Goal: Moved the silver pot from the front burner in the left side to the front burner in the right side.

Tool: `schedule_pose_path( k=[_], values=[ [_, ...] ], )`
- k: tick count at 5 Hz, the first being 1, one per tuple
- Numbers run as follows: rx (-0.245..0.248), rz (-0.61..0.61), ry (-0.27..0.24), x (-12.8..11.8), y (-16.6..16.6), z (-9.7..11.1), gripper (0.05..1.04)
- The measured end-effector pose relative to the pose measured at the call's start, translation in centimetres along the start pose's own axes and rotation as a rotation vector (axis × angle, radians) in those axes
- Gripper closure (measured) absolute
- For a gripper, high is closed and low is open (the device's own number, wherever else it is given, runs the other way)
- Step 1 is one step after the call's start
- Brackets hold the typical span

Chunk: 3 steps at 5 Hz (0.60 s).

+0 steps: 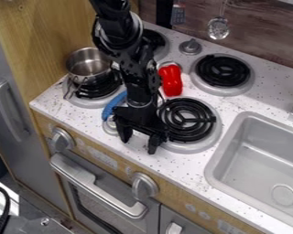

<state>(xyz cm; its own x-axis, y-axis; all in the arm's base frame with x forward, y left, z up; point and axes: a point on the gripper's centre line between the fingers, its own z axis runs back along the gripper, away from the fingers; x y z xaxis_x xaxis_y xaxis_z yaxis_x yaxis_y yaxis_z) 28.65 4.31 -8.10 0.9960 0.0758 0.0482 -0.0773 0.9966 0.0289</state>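
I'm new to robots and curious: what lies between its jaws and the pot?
In the camera view, a blue thing and the left burner's coil lie between jaws and pot.

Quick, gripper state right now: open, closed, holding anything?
Gripper: open, fingers apart, nothing between them; the silver pot is out of its grasp.

A red toy [171, 80] lies mid-counter [271, 93], a blue thing [112, 106] nearer the front left corner. A sink [259, 157] sits by the front edge; a ladle [218, 29] hangs beyond the back edge.
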Motion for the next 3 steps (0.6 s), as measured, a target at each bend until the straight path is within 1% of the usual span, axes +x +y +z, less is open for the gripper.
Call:
schedule_pose_path(
  k=[1,2,3],
  values=[
    [-0.002,0.004,-0.011,0.3,0.0,0.4,0.085],
    [-0.046,-0.032,-0.042,0.2,-0.3,1.2,0.085],
    [-0.037,-0.053,-0.06,1.2,0.0,3.1,0.085]
  ],
)
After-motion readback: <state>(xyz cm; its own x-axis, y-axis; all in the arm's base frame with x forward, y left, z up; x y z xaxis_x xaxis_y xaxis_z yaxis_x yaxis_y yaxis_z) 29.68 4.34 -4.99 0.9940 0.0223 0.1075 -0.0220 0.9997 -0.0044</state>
